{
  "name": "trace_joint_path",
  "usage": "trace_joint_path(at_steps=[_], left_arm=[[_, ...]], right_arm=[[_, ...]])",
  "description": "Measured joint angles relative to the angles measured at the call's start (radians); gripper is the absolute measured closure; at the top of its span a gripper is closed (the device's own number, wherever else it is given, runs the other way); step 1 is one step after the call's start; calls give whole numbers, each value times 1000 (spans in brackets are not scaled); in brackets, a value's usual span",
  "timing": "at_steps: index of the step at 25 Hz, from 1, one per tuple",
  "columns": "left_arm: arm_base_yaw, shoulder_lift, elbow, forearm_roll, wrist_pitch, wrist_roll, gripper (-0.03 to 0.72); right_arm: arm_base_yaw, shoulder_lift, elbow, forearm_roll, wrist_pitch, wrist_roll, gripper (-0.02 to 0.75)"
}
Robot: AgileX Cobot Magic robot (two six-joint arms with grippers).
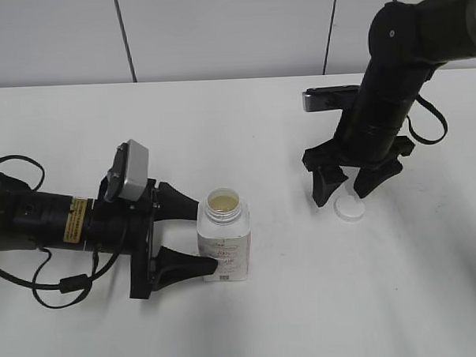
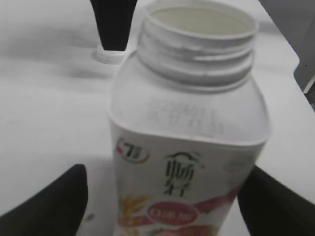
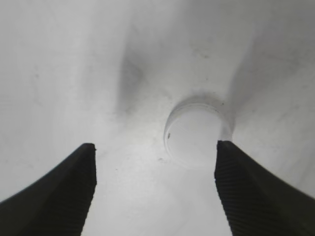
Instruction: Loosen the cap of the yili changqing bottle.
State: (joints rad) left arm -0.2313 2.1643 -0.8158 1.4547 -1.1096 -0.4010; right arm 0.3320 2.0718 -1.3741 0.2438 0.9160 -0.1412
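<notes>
Cap off on table, bottle standing between open left fingers

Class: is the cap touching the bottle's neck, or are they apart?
Apart. The exterior view shows the cap lying on the table, bare tabletop separating it from the open-necked bottle.
</notes>
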Motion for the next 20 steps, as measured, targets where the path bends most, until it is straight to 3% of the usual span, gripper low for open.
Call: trace_joint_path(at_steps=[14, 20], left_arm=[[182, -43, 0, 109, 32, -109, 103], [188, -205, 0, 48, 328, -233, 103]], right_arm=[[4, 0, -194, -6, 138, -31, 153], [4, 0, -283, -26, 159, -31, 153]])
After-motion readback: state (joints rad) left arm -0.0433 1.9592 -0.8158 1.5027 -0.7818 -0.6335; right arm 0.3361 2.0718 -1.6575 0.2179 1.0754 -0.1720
